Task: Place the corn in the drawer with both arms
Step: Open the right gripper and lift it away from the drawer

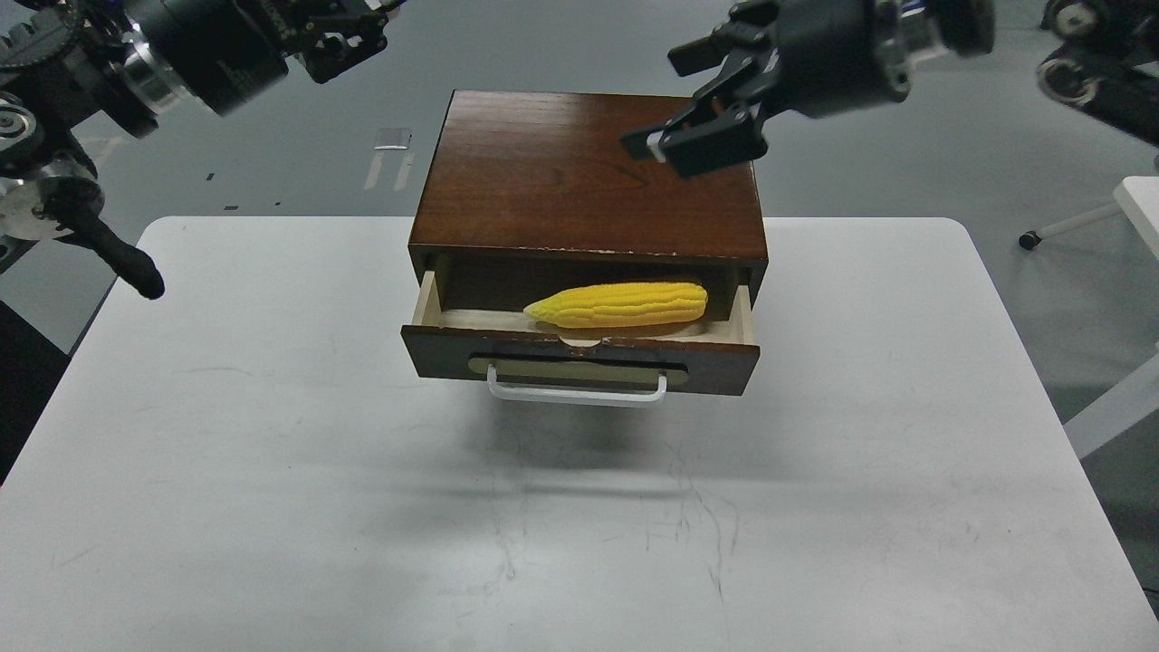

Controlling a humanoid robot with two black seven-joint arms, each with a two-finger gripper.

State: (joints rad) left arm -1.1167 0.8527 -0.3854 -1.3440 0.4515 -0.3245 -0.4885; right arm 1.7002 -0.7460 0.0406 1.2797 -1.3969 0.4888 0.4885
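The yellow corn (620, 304) lies on its side inside the open drawer (579, 360), tapered tip to the left. The drawer is pulled partway out of the box, and its white bar handle (577, 392) faces me. My right gripper (665, 101) hangs above the right rear of the box's glossy top (543, 172). Its jaws are spread and hold nothing. My left gripper (349, 36) is high at the upper left, behind and left of the box. It looks dark and bunched, so I cannot tell its fingers apart.
The box stands at the far middle of the white table (272, 453). A black rod-like part of my left arm (118, 258) hangs over the table's left rear corner. Another white table's edge (1143, 195) shows at the far right.
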